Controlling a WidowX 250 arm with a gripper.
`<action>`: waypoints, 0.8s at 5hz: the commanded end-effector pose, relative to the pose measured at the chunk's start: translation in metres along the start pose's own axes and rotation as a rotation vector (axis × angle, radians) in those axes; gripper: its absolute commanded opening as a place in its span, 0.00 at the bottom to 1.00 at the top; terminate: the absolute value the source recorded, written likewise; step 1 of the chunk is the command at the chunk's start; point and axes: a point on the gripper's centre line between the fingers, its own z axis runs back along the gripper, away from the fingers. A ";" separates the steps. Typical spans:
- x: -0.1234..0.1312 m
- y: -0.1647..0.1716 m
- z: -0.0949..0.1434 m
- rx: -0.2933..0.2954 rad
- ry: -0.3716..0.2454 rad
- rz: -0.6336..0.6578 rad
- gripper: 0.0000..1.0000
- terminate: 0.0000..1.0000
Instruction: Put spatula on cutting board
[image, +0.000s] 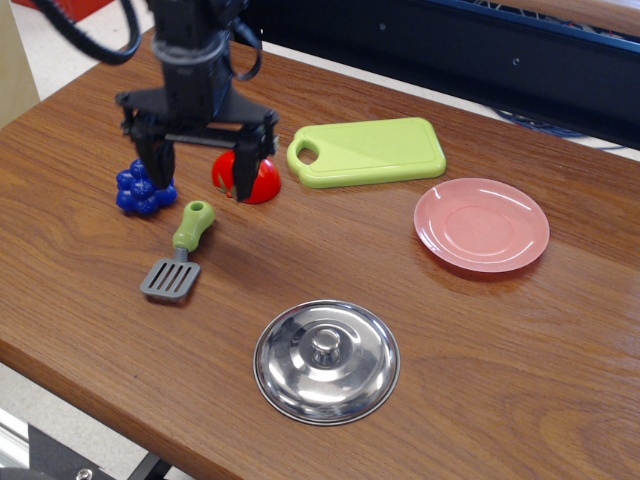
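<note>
I see my gripper (201, 183) hanging with its two black fingers (244, 175) spread wide and nothing between them, poised just above the handle end of the spatula (178, 254). I take the spatula as my landmark: it lies flat on the wooden table (520, 340), untouched, its green handle pointing away from me toward the gripper and its grey slotted blade nearest the table's front edge. Just beyond the handle and to the left sits a blue bunch of grapes (140, 189), partly hidden behind the left finger. Just beyond the handle and to the right sits the tomato (256, 178), with the right finger crossing in front of it in my view; I cannot tell whether the finger touches it. Farther right of the spatula, and farther back on the table, lies the board (368, 151), flat, bare on top, its handle hole at the end closest to the tomato; it is well apart from the spatula. Beyond the board's far end, further right still, rests a pink plate (482, 224). To the right of the spatula's blade and closer to the front edge sits a round steel lid (326, 361), knob up. The spatula is near the grapes and tomato but touches neither.
</note>
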 end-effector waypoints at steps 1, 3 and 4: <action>0.000 -0.001 -0.006 -0.007 -0.070 -0.024 1.00 0.00; 0.003 -0.005 -0.023 0.000 -0.111 -0.009 1.00 0.00; 0.005 -0.008 -0.031 0.021 -0.112 0.000 1.00 0.00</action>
